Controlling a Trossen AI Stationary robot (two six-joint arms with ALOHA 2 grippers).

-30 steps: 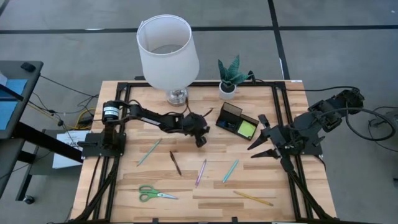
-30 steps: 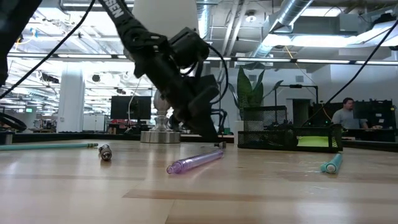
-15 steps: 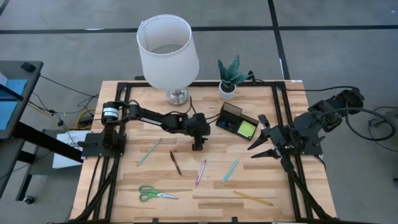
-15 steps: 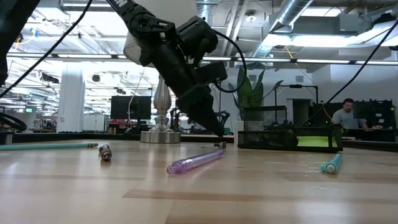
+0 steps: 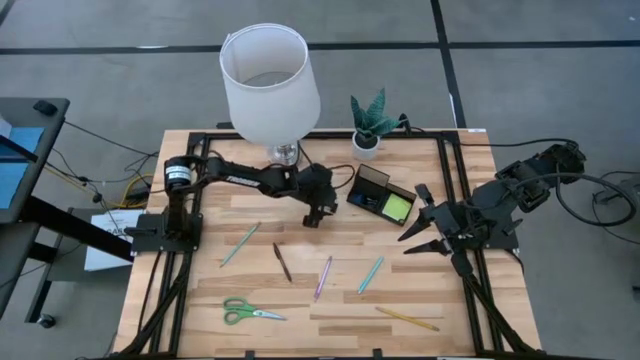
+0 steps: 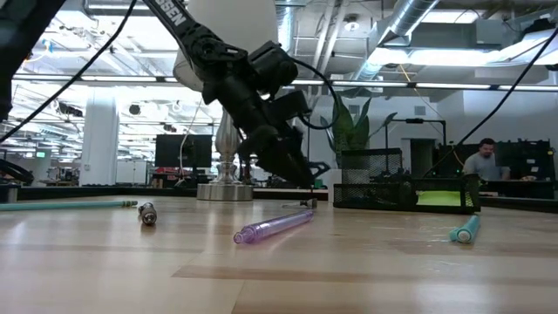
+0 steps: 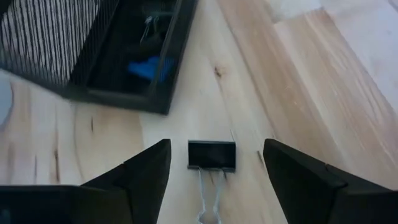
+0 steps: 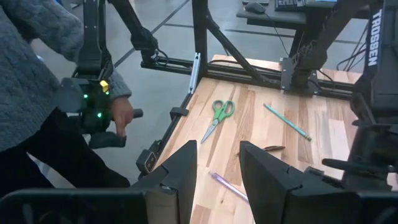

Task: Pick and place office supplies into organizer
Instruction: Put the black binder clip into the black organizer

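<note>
**Status: organizer partly loaded, most supplies outstanding**

I read the organizer (image 5: 381, 195) as holding the lime pad and a blue eraser (image 7: 148, 67). Pens and scissors (image 5: 248, 313) lie on the counter (image 5: 500, 300), well apart from it. My left pincer (image 7: 214, 180) stands released, straddling a black binder clip (image 7: 211, 155) just beside the organizer. The right pincer (image 8: 217, 165) waits, released, on the organizer's far side.
</note>
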